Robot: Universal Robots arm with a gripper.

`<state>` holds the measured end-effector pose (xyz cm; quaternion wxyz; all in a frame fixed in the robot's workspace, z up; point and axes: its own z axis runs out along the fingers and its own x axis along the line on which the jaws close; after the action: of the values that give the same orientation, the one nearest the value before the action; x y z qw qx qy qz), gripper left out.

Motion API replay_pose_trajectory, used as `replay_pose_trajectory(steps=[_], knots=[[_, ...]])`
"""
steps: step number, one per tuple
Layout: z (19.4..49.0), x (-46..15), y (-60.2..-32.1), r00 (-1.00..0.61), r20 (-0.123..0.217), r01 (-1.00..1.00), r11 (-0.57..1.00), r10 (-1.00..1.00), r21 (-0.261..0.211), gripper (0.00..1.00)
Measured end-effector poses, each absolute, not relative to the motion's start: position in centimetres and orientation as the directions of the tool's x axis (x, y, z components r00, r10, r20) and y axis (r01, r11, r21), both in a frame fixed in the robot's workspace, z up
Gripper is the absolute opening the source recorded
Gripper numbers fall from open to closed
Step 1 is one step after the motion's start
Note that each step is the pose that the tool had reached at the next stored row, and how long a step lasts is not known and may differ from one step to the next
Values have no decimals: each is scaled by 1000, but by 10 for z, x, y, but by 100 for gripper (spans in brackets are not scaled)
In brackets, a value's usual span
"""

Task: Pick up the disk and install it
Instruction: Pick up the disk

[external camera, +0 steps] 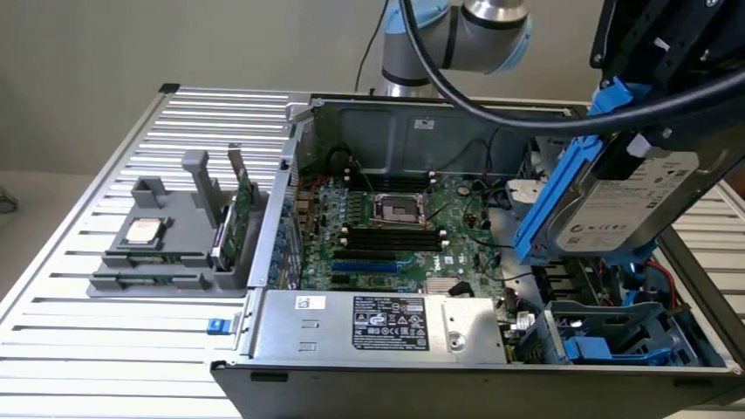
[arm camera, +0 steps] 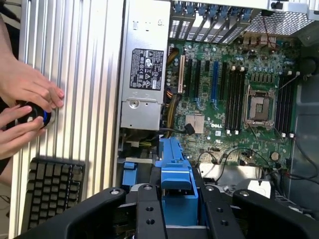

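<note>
The disk, a silver-grey drive with a white label in a blue plastic carrier, hangs tilted in the air over the right side of the open computer case. My gripper is shut on its upper end, coming down from the exterior view's top right. In the wrist view the blue carrier sits clamped between my black fingers, with my gripper above the case's interior. Below the disk, at the case's lower right corner, is a drive bay with blue fittings.
Inside the case lie the motherboard and the power supply. A grey fixture on the slatted table holds a small silver chip and a green card. A person's hands and a keyboard are at the table's edge.
</note>
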<state>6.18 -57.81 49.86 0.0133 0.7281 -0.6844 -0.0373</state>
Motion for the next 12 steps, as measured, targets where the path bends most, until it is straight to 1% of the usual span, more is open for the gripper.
replay_pose_trajectory(steps=[12], knots=[[499,73,-608,60,-36,-996,-63,-998,70,33]])
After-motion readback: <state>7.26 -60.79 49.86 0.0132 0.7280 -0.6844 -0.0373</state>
